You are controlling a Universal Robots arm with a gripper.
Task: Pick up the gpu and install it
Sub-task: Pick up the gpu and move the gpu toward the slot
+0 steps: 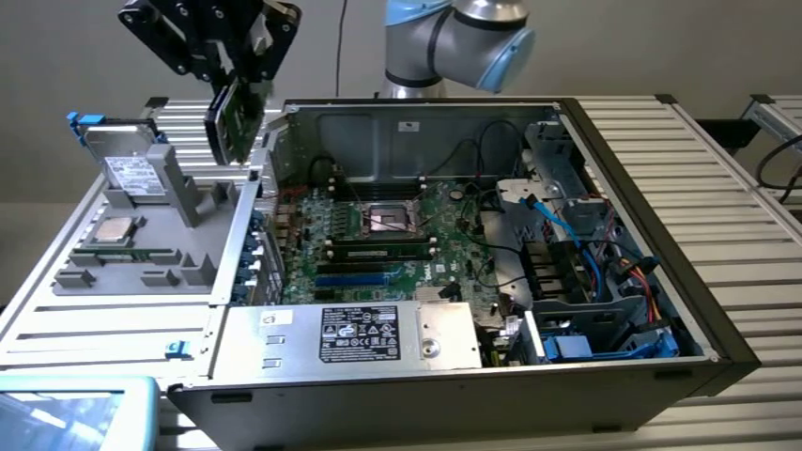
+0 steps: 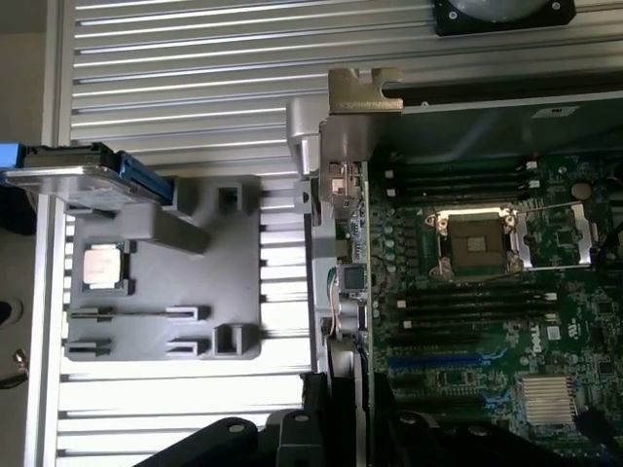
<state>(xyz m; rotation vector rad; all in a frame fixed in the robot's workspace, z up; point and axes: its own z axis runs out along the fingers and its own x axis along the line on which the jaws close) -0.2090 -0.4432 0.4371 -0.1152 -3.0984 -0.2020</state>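
The gpu point(image 1: 235, 120), a green card with a black cooler, hangs on edge in the air at the exterior view's upper left, over the left wall of the open computer case point(image 1: 701, 310). My gripper point(image 1: 244, 80) is shut on its upper part. In the wrist view the gpu point(image 2: 347, 233) appears edge-on, its silver bracket point(image 2: 362, 95) farthest from my gripper point(image 2: 343, 389). It hovers along the edge of the motherboard point(image 2: 467, 321), apart from the blue slots point(image 1: 363, 278).
A grey fixture point(image 1: 138, 268) beside the case holds a processor chip point(image 1: 115, 232), a memory stick point(image 1: 131, 254) and an upright silver drive point(image 1: 126, 167). Inside the case are the empty CPU socket point(image 1: 391, 223), the power supply point(image 1: 357, 334) and cables point(image 1: 589, 235).
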